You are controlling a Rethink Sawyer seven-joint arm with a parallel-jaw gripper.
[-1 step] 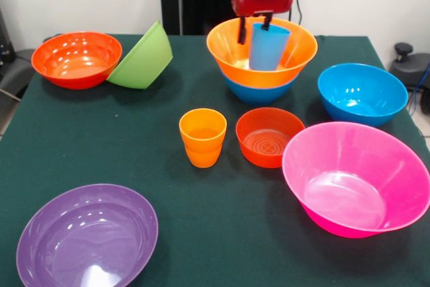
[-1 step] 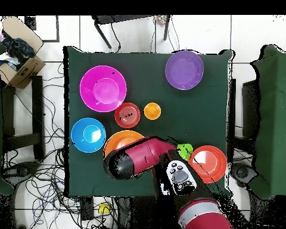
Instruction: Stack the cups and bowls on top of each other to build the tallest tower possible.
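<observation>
The end effector (image 1: 254, 30) gripped the light blue cup (image 1: 268, 47) inside the orange bowl (image 1: 232, 53); next, seemingly, release it upright there.

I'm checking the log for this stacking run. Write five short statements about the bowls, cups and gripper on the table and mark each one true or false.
1. The gripper holds the light blue plastic cup over the glossy orange bowl. True.
2. That orange bowl sits nested in a blue bowl. True.
3. The lime green bowl lies flat on the table by itself. False: it is tilted, leaning against the red-orange bowl.
4. The large pink bowl is stacked on the purple bowl. False: they stand apart on the green table.
5. The small orange cup stands upright beside the small red-orange bowl. True.
</observation>
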